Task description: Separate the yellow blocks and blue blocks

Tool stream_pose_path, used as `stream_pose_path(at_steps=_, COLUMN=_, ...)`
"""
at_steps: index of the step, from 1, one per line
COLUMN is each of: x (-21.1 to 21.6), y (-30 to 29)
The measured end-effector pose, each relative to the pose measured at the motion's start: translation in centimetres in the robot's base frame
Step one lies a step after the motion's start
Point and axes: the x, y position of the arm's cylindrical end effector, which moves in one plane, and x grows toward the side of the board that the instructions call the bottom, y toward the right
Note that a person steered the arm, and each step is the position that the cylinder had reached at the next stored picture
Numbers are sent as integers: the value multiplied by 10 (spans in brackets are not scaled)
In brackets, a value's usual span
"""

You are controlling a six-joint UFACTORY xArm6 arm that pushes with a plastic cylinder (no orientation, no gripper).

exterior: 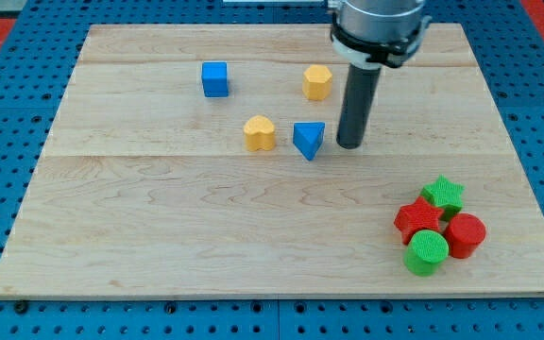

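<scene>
Your tip (350,144) sits just right of the blue triangle (309,140), yellow heart (260,133) beyond it; yellow hexagon (317,82) up-left, blue cube (215,79) farther left. No jaws, just rod.

A straight dark rod hangs from a grey, black-banded cylindrical wrist; my tip (349,144) is blunt and black.

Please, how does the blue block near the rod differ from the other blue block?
The blue triangle is a wedge shape; the blue cube is square. The triangle lies just to the view's left of my tip, while the cube sits far off toward the view's top left. The triangle has the yellow heart close at its left, with a small gap; the cube stands alone. Both are the same blue and rest on the board.
</scene>
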Motion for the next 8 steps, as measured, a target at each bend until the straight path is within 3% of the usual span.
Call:
stream_pose_path(at_steps=2, x=-71, y=-76)
stream_pose_path(at_steps=4, x=-5, y=8)
stream_pose_path(at_steps=5, x=13, y=-11)
stream_pose_path(at_steps=7, x=-3, y=-196)
stream_pose_path(at_steps=8, x=24, y=-167)
